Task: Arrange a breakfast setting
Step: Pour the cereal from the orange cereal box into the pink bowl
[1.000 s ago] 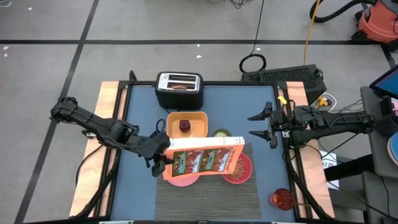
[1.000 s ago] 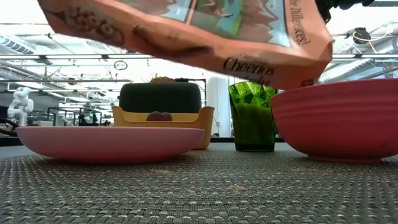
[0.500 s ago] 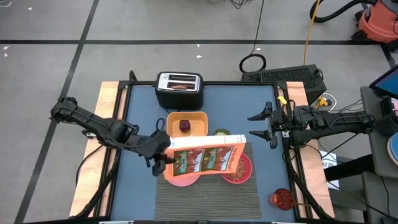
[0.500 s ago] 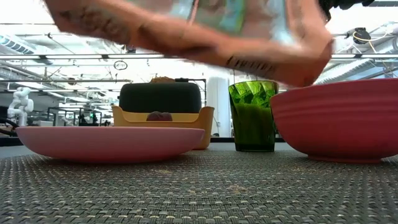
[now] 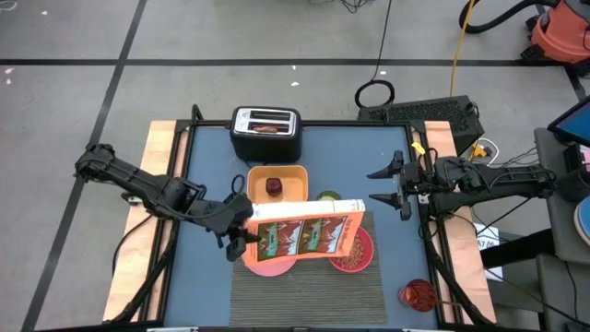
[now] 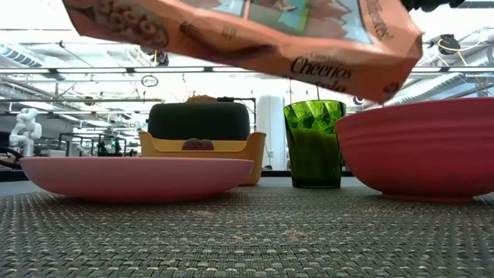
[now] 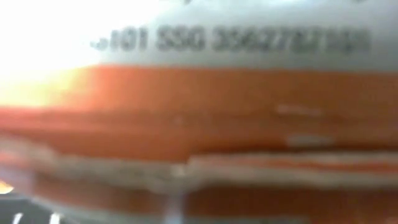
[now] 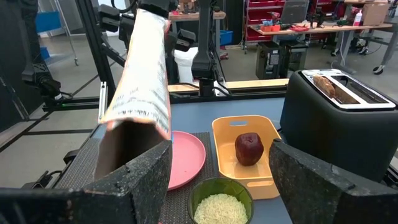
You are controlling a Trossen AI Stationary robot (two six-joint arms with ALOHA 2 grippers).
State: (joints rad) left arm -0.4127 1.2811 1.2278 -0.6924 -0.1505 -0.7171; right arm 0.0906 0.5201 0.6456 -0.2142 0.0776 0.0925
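My left gripper (image 5: pixel 241 231) is shut on the orange-red cereal box (image 5: pixel 304 236), which hangs on its side above the pink plate (image 5: pixel 267 264) and the pink bowl (image 5: pixel 354 253). The box's open end (image 6: pixel 390 81) is over the bowl, which holds some cereal. Plate and bowl stand on the dark ribbed placemat (image 5: pixel 304 295). A dark-red fruit (image 8: pixel 249 148) lies in a yellow tray (image 5: pixel 277 173). Brown toast (image 8: pixel 333 87) sticks out of the black toaster (image 5: pixel 265 131). My right gripper (image 5: pixel 387 184) waits open at the table's right. My left gripper holds the cereal box by its closed end (image 5: pixel 253 232), the end toward the table's left. It comes from the left, slanting downward. The box is lifted clear, lying lengthwise left to right, its open end lower over the bowl. The box itself fills the left wrist view and hides the fingers.
A green cup (image 5: pixel 327 196) stands just beyond the bowl, beside the yellow tray. A small dark-red dish (image 5: pixel 419 295) sits at the near right corner. Wooden side rails (image 5: pixel 161 184) border the blue table top.
The cereal box has jiggled in my left gripper's hold: in the low view it blurs, and its open end now stands a little farther toward the bowl. Both arms stay where they were.
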